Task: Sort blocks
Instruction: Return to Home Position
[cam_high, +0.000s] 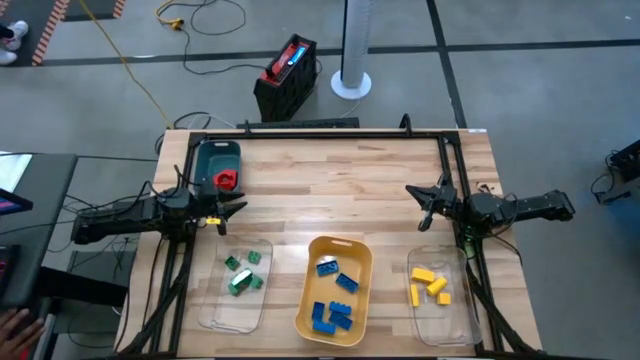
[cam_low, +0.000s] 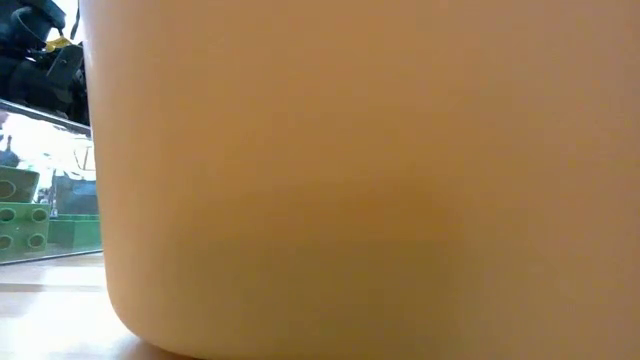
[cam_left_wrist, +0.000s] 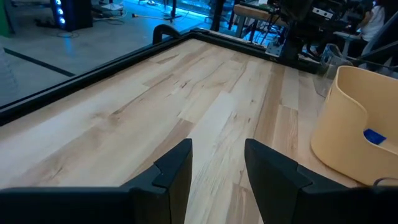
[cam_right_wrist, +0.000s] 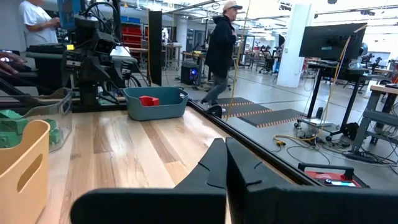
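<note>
Judging by looks, the blue bricks (cam_high: 333, 293) in the yellow tray (cam_high: 340, 240), and the green bricks (cam_high: 243, 273) and yellow bricks (cam_high: 429, 286) in clear trays (cam_high: 225, 310) flanking it, are light, stiff and slick, best pinched across flat sides. Tray walls would crowd a pick. Beyond that tray, over bare counter (cam_high: 330, 190), both hang empty: left claw (cam_high: 228, 208) parted, right claw (cam_high: 422, 196) pressed together.

Green blocks (cam_high: 241, 283), blue blocks (cam_high: 330, 315), yellow blocks (cam_high: 428, 286), red block (cam_high: 227, 180); yellow tray (cam_high: 352, 243), teal tray (cam_high: 218, 150); pale wood table (cam_high: 330, 190).

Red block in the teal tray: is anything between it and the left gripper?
Only the teal tray itself, by its own wall. The red block lies inside, and the open left gripper sits right beside that tray.
</note>
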